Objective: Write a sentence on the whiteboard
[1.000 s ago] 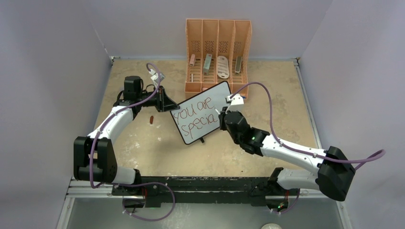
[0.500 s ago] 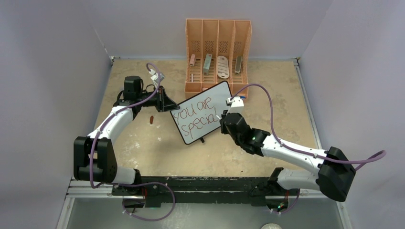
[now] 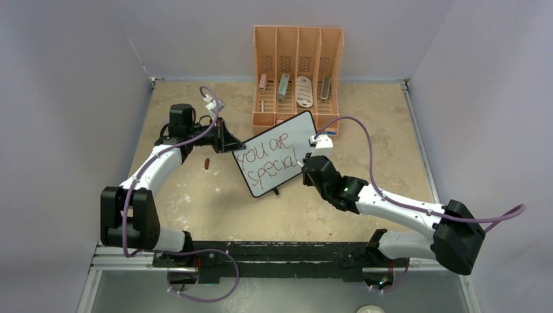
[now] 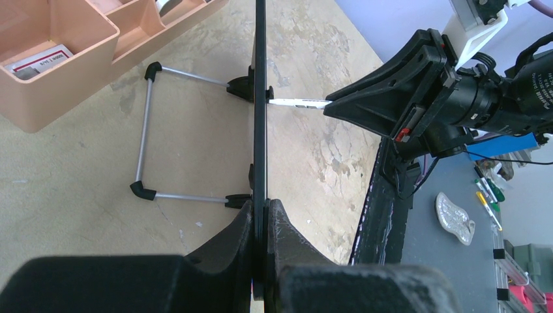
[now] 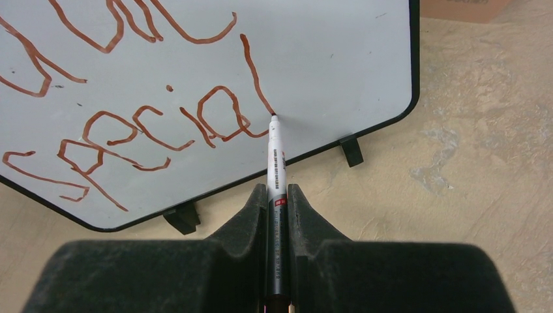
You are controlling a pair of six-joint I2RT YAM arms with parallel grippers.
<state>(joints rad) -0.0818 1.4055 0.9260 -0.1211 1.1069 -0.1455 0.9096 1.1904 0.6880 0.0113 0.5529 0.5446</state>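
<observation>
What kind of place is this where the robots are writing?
Probably a robot testing lab: left arm and right arm bolted to one table, plain walls around, whiteboard and orange organizer as props.

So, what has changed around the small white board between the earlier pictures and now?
The right end effector, shut on the slim white marker pen, drew back slightly toward the near edge, drawing a long red-brown stroke, the final "l" of "special". The left end effector stays clamped on the edge of the black-framed whiteboard; nothing else moved.
</observation>
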